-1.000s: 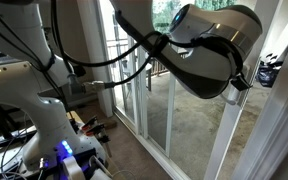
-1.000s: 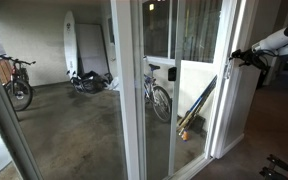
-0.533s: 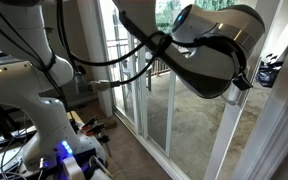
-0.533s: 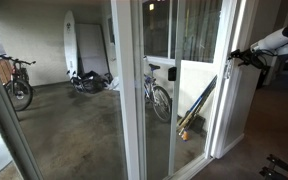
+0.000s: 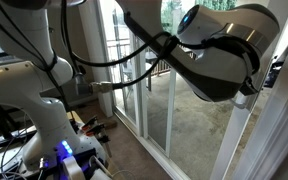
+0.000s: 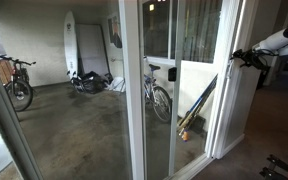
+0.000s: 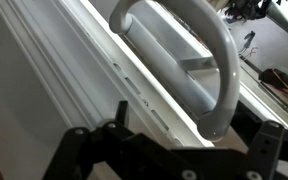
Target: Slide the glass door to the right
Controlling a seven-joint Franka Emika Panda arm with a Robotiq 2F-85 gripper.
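The glass door (image 6: pixel 131 110) is a tall clear panel in a white frame. Its white D-shaped handle (image 7: pixel 220 62) fills the wrist view, lying along the white frame edge (image 7: pixel 104 70). My gripper (image 7: pixel 196 122) is open and straddles the handle's lower end, with one black finger (image 7: pixel 120 112) on the frame side and the other (image 7: pixel 272 138) beyond the handle. In an exterior view my gripper (image 6: pixel 236 58) sits at the door's vertical edge at handle height. In an exterior view my arm (image 5: pixel 219 50) hides most of the handle and gripper.
Behind the glass stand bicycles (image 6: pixel 159 95) (image 6: pixel 14 80), a white surfboard (image 6: pixel 71 45) and tools leaning on the floor (image 6: pixel 194 110). A handle-less white-framed panel (image 6: pixel 256 100) stands right of my gripper. The robot base (image 5: pixel 44 120) and cables are on a stand above the room floor.
The door's white vertical frame has shifted slightly to the right in an exterior view. My arm and gripper have moved the same way with it.
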